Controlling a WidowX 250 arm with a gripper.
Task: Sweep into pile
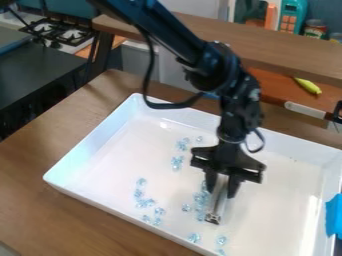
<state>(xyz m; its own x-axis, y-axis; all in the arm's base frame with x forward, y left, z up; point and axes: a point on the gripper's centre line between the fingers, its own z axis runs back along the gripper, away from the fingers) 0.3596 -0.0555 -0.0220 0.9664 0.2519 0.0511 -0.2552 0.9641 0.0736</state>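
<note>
- Claw (222, 192): its fingers are drawn in around a slim, pale sweeping tool (217, 202), with only the tool's width between them; it hangs low inside the white tray (100, 204).
- Just below the claw, the tool's long axis slants down towards the view's bottom, leaning a little left, and ends in a darker tip. Whether that tip touches the tray floor I cannot tell.
- Directly left of the tool, close along its side, lies a strip of clear blue beads (200, 199). The coming sweep likely turns on this: a push leftward would carry them broadside.
- Farther left, a loose curved line of beads (140, 195); up and left, a smaller cluster (177, 162).
- Below the claw, towards the near wall, stray beads (194, 238); these could easily be missed.
- Outermost, beyond the tray, the wooden table (33, 210). The beads are scattered, so the piling looks far from done.
</note>
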